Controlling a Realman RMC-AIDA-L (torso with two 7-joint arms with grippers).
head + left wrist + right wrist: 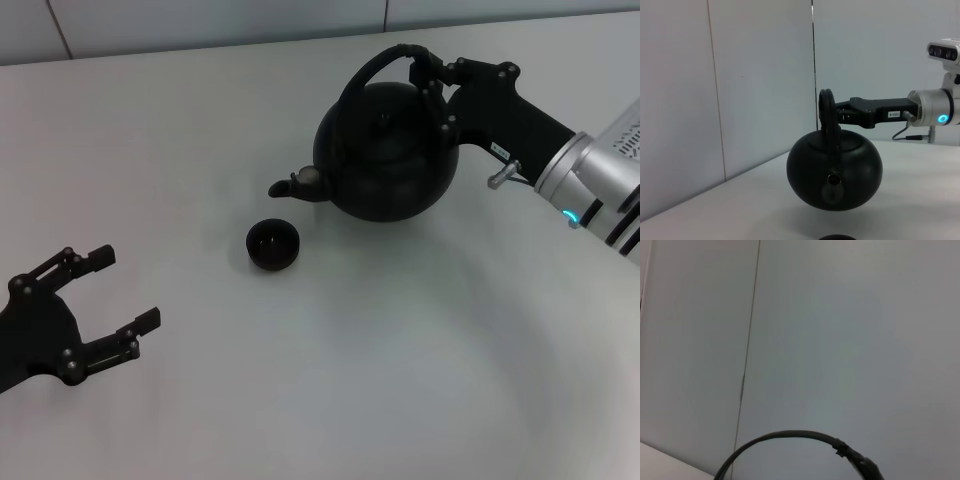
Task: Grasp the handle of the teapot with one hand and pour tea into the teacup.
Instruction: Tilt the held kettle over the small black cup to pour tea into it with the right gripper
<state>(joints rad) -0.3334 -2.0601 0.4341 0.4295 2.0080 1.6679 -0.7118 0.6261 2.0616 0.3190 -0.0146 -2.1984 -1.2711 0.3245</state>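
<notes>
Idling at the near left of the bench (200, 150), the left claw (118, 295) is seen spread open and empty, well apart from the teacup (273, 245), which sits upright just below the spout. The teapot (390, 155) is held lifted clear of the bench, as the left wrist view shows, by the right claw (428, 85) clamped on the handle (368, 70) at its right end. Carrying looks done and pouring is judged in hand; next, the spout needs tipping down over the cup.
</notes>
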